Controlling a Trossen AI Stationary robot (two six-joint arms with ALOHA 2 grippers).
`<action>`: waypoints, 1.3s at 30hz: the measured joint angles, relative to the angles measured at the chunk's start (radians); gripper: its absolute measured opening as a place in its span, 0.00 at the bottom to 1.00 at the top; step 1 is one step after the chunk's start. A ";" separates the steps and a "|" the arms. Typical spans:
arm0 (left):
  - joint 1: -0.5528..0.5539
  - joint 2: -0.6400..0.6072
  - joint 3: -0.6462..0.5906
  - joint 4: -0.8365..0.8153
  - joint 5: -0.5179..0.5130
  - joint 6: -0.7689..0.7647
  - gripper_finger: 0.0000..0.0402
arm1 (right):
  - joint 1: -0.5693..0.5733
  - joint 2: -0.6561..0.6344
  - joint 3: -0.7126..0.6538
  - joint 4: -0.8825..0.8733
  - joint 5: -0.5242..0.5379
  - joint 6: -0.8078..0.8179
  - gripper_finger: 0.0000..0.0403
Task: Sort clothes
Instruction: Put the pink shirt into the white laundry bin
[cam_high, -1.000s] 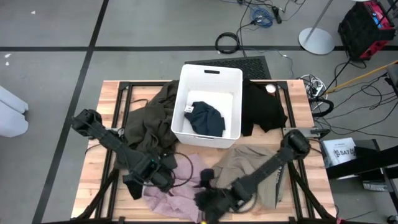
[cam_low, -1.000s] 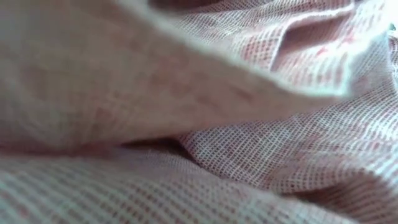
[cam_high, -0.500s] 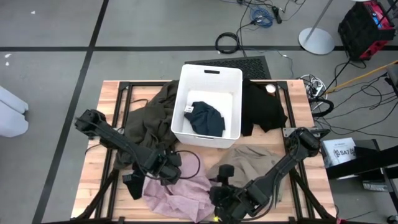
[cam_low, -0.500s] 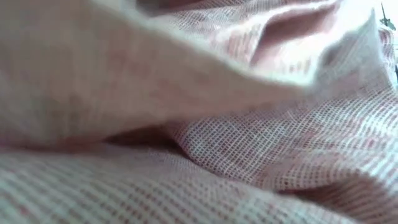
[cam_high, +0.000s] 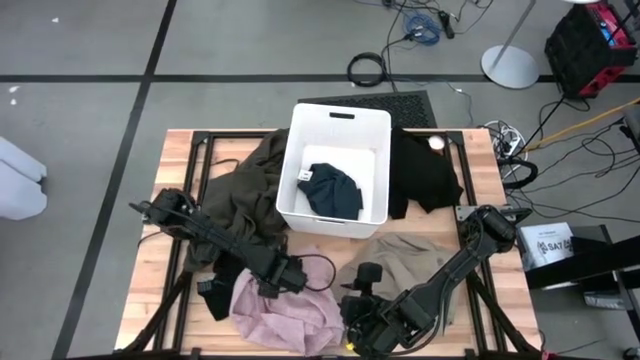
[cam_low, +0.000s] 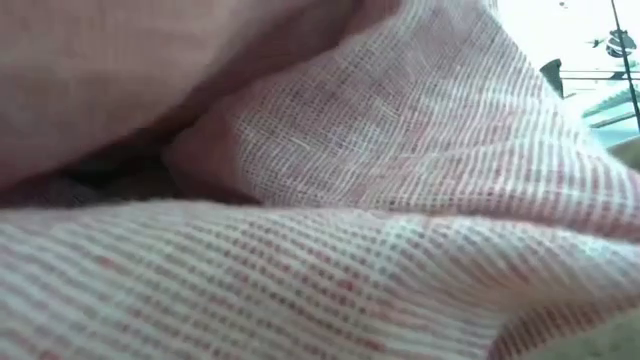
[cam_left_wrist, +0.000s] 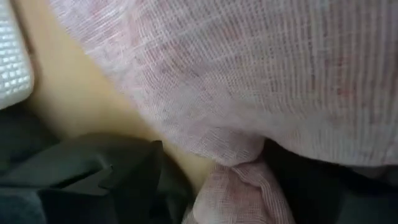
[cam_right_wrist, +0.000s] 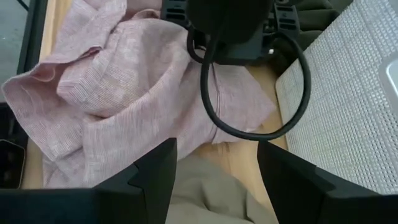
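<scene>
The pale pink garment (cam_high: 285, 315) lies bunched on the table's near side; it also fills the low view (cam_low: 320, 200). My left gripper (cam_high: 287, 277) points down onto its far edge, open. My right gripper (cam_right_wrist: 217, 180) hangs open over the khaki garment (cam_high: 400, 258) just right of the pink one, with nothing between its fingers. A navy garment (cam_high: 331, 190) lies in the white bin (cam_high: 300, 135). The olive garment (cam_high: 243, 190) lies left of the bin and a black one (cam_high: 420, 170) lies right of it. My left gripper comes at the pink garment from above, at its far edge. A bunched ridge of the cloth (cam_left_wrist: 235, 183) rises between the two parted fingers (cam_left_wrist: 124, 180). The fingers stand down in the cloth, which lies slack on the table.
A small black garment (cam_high: 213, 297) lies on the wood left of the pink one. The bin stands at the middle far side. Bare wood (cam_high: 150, 290) shows at the near left. My left arm's cable loops (cam_right_wrist: 249, 124) over the pink cloth.
My left gripper has gone down and toward the table's right edge onto the pink garment, rolling about its own line. My right gripper drew back toward the right edge and turned. The pink garment has sunk and bunched closer to the near edge.
</scene>
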 joint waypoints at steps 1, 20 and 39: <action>0.000 0.006 0.000 0.009 0.007 0.022 0.75 | 0.001 0.000 0.000 -0.004 0.000 0.003 0.52; 0.009 -0.008 -0.002 0.049 0.078 0.023 0.06 | 0.009 0.000 0.000 -0.030 0.001 0.008 0.52; -0.033 -0.514 0.050 -0.007 -0.115 -0.151 0.03 | 0.017 -0.010 0.000 -0.130 0.031 0.052 0.52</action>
